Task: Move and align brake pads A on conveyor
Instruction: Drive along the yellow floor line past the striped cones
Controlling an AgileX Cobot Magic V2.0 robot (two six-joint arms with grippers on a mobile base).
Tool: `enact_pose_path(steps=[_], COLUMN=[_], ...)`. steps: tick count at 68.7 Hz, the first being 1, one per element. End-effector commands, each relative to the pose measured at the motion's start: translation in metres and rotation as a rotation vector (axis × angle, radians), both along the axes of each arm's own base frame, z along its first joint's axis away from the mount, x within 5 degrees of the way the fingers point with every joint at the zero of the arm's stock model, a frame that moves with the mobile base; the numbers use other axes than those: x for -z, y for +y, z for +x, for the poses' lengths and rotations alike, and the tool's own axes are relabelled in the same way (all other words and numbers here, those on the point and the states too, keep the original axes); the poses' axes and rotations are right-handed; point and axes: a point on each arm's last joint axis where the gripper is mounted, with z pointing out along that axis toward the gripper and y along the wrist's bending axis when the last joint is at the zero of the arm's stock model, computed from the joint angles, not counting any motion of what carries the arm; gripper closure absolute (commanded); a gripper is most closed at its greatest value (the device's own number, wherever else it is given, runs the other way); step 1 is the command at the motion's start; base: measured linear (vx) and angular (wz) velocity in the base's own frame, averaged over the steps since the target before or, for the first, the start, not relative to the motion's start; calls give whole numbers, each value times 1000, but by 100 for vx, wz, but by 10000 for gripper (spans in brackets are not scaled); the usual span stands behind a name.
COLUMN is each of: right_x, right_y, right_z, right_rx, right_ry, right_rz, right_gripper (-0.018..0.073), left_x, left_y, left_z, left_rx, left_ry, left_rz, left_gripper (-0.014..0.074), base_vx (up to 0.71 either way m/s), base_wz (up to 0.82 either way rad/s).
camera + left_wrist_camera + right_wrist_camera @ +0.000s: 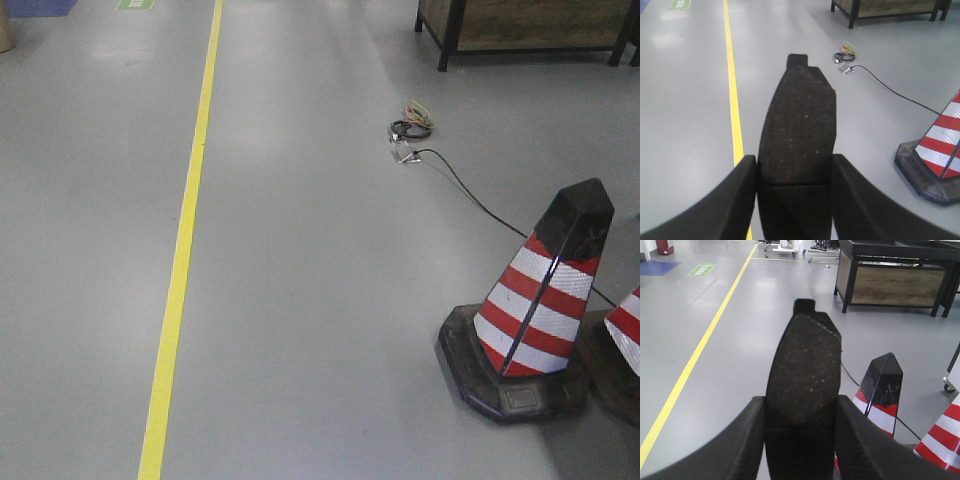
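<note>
Front view: aimed down at floor, middle distance. Wrist views: mounted close behind fingers, faced forward across floor. Shared by all: yellow line, striped cone, dark-framed stand.

Floor line runs at left; cone stands right, cable coil behind it, cabinet farthest back. Left claw grips one brake pad between its fingers; right claw grips a second brake pad.

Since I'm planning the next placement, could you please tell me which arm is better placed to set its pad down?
Neither stands out: the left hand grips one brake pad and the right hand another, both above the floor, and no view shows the belt.
</note>
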Motion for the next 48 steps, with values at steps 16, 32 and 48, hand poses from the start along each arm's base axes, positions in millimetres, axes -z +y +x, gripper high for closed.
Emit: enact_pose_path(steps=[16,32,48], right_x=[-19,-19,-19], right_y=[1,1,1], right_z=[0,0,0], right_rx=[-12,-12,-12], right_ry=[-123,-123,-123], right_rz=[-16,-16,-16], right_gripper=[556,556,556], left_x=[-17,-17,-17], left_y=[1,1,1], left_z=[3,3,3], left_rx=[-19,-19,-19], left_ry=[-113,-113,-113], left_rz=[-31,-31,-31], left_gripper=[488,488,488], base_vx=[38,33,28], base_wz=[-10,-25,-56])
